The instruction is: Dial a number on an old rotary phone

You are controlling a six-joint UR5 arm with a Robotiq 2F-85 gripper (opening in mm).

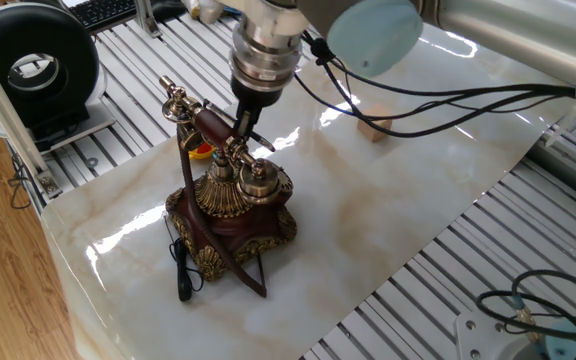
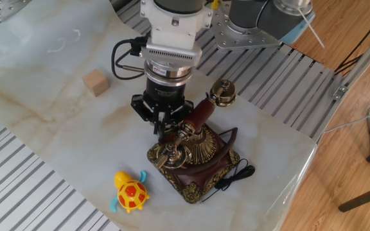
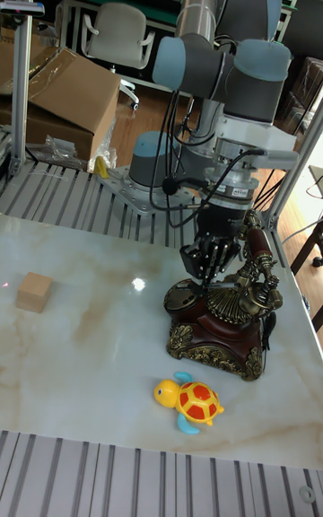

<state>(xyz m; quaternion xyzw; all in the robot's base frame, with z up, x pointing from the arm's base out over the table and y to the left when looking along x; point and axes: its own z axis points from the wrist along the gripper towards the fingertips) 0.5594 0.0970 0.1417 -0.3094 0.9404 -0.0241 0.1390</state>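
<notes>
The old rotary phone [image 1: 236, 212] [image 2: 196, 159] [image 3: 218, 324] stands on its square gilt base on the marble sheet. Its handset [image 1: 203, 124] [image 2: 202, 115] [image 3: 257, 253] lies across the cradle. A black cord [image 1: 182, 272] [image 2: 234, 174] trails off the base. My gripper [image 1: 247, 134] [image 2: 165, 128] [image 3: 209, 278] points down at a slight tilt, fingers drawn together, with the tips at the phone's sloping face beside the handset. The dial itself is in view beside the fingers. Nothing is held between them.
A small wooden cube [image 1: 375, 125] [image 2: 96, 83] [image 3: 36, 291] sits away from the phone. A yellow toy turtle [image 2: 130, 192] [image 3: 192, 400] lies close to the phone's base. Ribbed metal table surrounds the marble sheet [image 1: 388, 230]. Cables hang from the arm.
</notes>
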